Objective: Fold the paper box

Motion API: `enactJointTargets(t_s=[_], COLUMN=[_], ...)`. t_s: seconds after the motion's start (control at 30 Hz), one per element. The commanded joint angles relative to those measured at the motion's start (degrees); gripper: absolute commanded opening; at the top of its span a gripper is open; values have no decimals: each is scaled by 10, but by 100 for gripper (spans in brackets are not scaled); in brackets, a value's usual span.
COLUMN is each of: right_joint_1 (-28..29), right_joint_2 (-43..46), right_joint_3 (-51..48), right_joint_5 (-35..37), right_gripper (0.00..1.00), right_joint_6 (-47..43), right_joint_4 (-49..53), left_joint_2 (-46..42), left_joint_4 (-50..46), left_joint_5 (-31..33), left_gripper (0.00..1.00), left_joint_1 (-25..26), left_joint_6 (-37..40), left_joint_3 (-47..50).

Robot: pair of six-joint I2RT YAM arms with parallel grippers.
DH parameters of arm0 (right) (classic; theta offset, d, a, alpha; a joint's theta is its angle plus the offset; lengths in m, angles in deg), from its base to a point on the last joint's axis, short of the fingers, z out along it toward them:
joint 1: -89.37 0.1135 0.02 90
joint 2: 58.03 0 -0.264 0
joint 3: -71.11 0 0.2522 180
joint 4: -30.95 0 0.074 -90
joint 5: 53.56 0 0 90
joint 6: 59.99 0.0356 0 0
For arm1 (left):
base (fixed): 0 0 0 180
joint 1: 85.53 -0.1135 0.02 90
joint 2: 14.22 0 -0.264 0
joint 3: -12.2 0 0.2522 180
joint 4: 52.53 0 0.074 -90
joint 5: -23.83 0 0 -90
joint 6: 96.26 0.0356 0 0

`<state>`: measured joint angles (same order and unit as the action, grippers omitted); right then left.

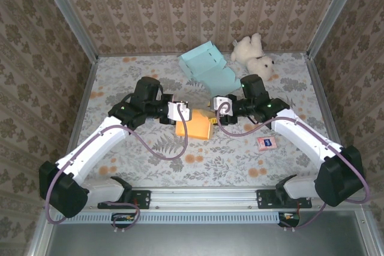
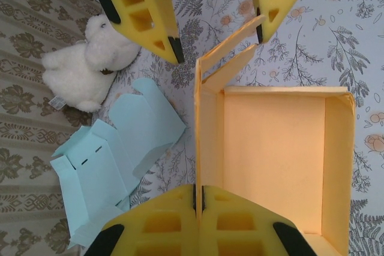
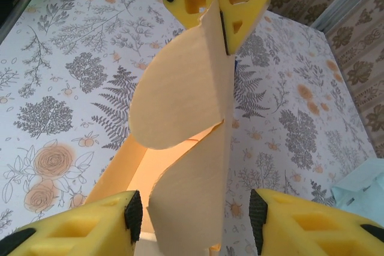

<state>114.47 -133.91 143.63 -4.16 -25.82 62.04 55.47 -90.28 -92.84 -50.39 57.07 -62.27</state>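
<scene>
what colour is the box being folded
Pale orange paper box, best seen in the left wrist view.

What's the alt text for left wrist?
The left gripper pinches one wall of an open orange paper box. The right gripper, open, straddles its raised flap; a flat blue box and white plush toy lie beside.

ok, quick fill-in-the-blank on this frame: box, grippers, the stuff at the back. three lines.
1. The left gripper is ___ on one wall of the orange paper box.
2. The right gripper is open, with a box ___ standing between its jaws.
3. The plush toy beside the light blue box is ___.
Missing words: shut; flap; white.
</scene>
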Motion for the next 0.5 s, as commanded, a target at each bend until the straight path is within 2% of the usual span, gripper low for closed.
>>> enactJointTargets(t_s=[0.0, 0.47], right_joint_1=[-7, -4], right_joint_2=[12, -13], right_joint_3=[22, 19], right_joint_5=[-11, 0], right_gripper=[54, 54], right_joint_6=[-18, -9], right_joint_4=[32, 4], left_joint_2=[-1, -1], left_joint_4=[0, -4], left_joint_5=[-17, -24], left_gripper=[0, 0], left_joint_1=[-3, 1], left_joint_6=[19, 24], left_joint_3=[6, 7])
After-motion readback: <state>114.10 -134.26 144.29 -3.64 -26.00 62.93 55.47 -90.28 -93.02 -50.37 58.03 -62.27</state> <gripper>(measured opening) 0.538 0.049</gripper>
